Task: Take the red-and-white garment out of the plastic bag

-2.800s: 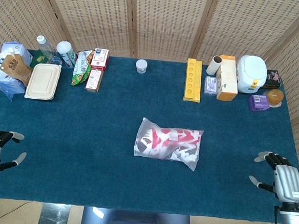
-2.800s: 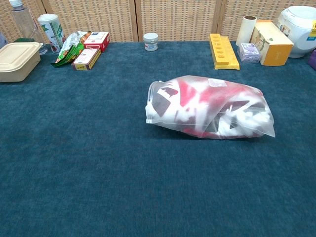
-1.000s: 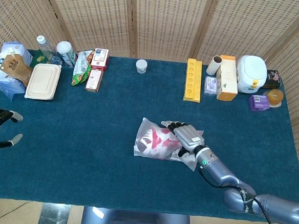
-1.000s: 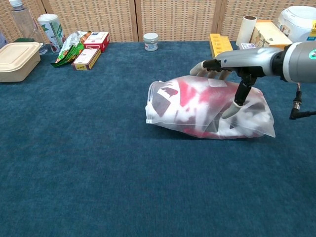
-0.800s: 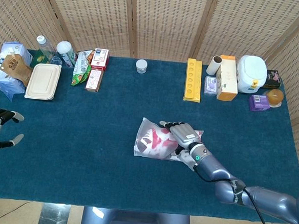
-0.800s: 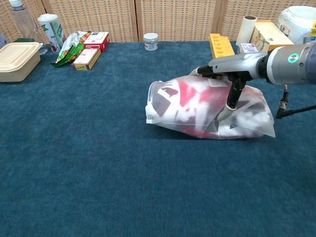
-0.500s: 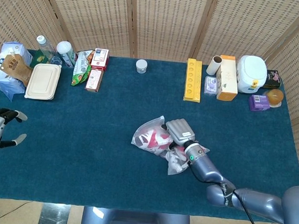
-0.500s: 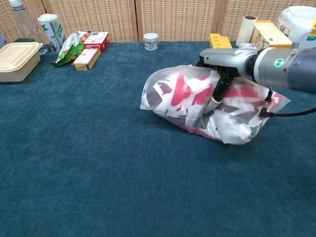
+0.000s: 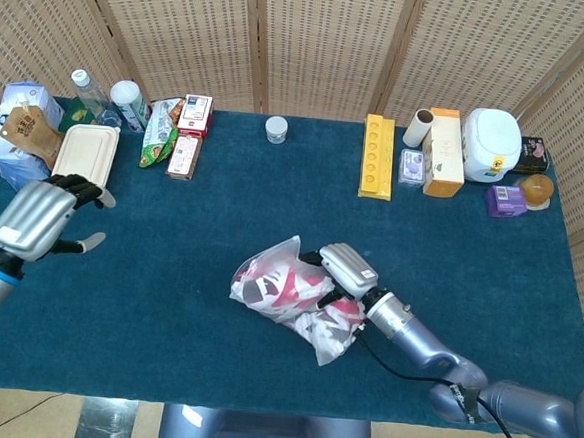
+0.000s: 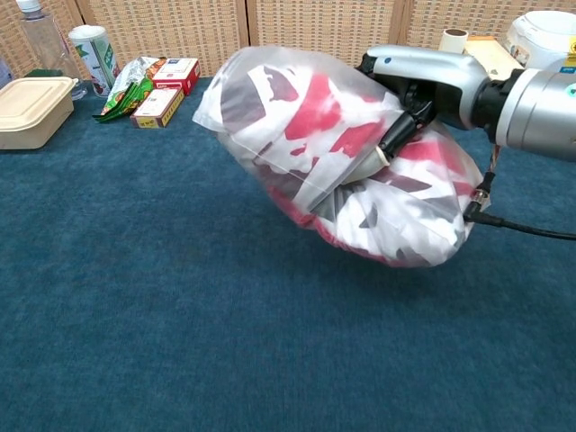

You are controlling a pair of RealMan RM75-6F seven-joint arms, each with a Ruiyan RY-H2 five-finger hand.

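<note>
The clear plastic bag [image 9: 287,297] [image 10: 333,162] with the red-and-white garment [image 9: 286,281] [image 10: 315,112] inside hangs above the blue table, lifted off the cloth. My right hand [image 9: 346,271] [image 10: 418,85] grips the bag from above at its upper right part, fingers closed into the plastic. The bag's mouth end points left and looks closed. My left hand [image 9: 41,219] hovers over the table's left side with fingers spread and nothing in it; the chest view does not show it.
Along the back edge stand a beige lunch box [image 9: 84,158] [image 10: 31,108], snack packs [image 9: 176,131], a small white jar [image 9: 276,129], a yellow tray [image 9: 377,156], cartons [image 9: 444,151] and a white cooker [image 9: 492,145]. The blue table [image 9: 169,261] stretches around the bag.
My right hand closed on the bag and lifted it up off the table, carrying it left and nearer. My left hand rose from the table's left edge and moved inward.
</note>
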